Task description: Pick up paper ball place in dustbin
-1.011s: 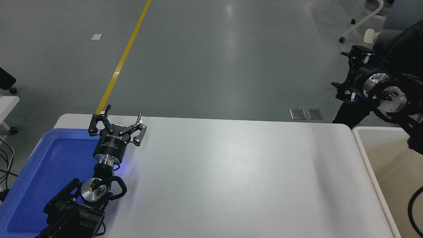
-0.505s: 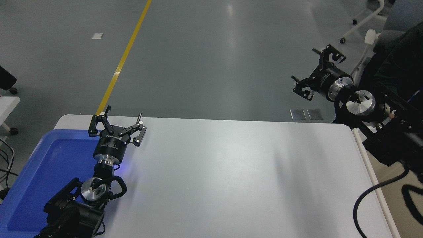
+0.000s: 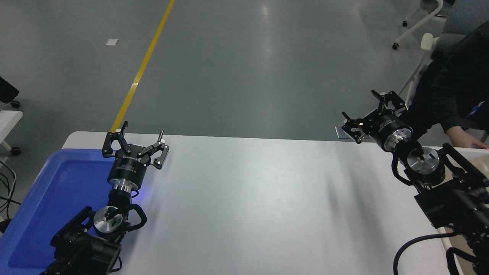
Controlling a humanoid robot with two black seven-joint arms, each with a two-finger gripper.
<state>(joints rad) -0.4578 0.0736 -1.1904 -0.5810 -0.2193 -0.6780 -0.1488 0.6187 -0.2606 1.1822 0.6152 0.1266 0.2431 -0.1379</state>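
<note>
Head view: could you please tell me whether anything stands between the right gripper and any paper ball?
No paper ball shows, so no path can be judged. The right gripper hangs open and empty at the table's far right corner; its arm covers most of the dustbin, with a person's hand at the far rim.

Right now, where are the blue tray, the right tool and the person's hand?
blue tray (image 3: pixel 53 191): head view, bare floor of the tray.
right tool (image 3: pixel 371 110): head view, midway between its fingertips.
person's hand (image 3: pixel 463 139): head view, back of the hand.
</note>
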